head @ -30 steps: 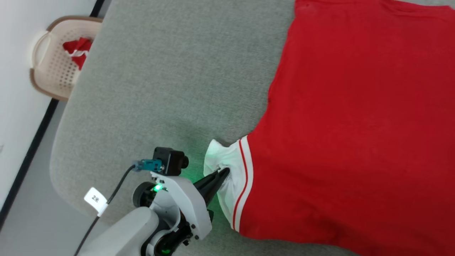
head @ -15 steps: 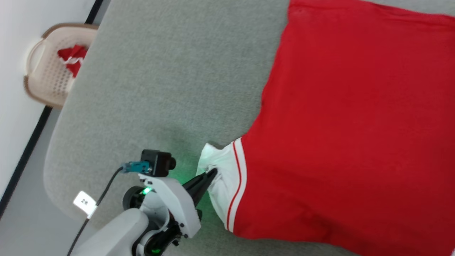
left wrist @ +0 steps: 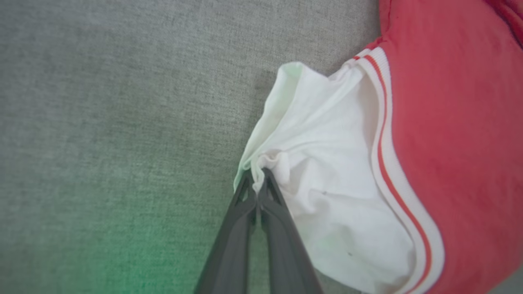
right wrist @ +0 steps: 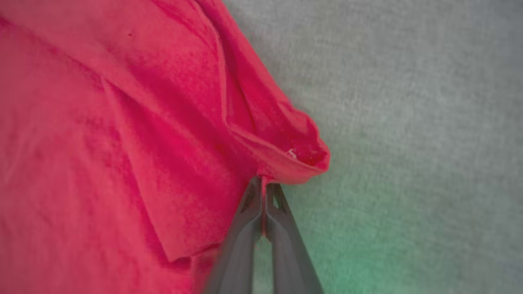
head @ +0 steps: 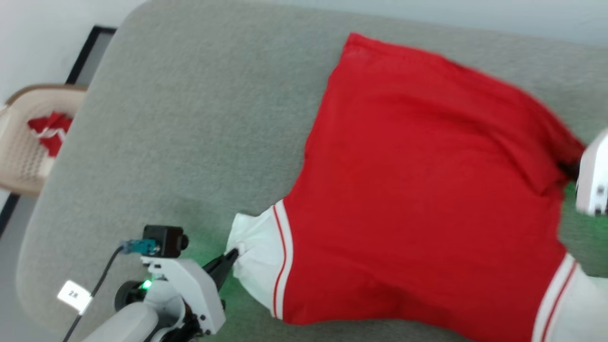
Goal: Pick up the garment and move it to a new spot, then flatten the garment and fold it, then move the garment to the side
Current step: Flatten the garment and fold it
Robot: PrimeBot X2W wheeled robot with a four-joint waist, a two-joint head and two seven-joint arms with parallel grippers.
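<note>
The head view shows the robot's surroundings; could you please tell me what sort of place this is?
Probably an indoor laundry-folding station: a grey fabric-covered table with rounded corners, a red garment spread on it, and a beige perforated basket beside the table holding more red cloth.

Bare grey bench (head: 190, 142) runs from 8 to 12 o'clock in the head view, leaving broad room for a claw to pass. The red T-shirt (head: 418, 204) covers the middle through to 5 o'clock. The left claw (head: 232, 254), clamped on the white sleeve (head: 256, 256), blocks 7 o'clock. The right claw (right wrist: 263, 181), pinching the shirt's red edge, blocks 3 o'clock. A beige laundry basket (head: 19, 152) stands off the bench edge at 9 o'clock.
</note>
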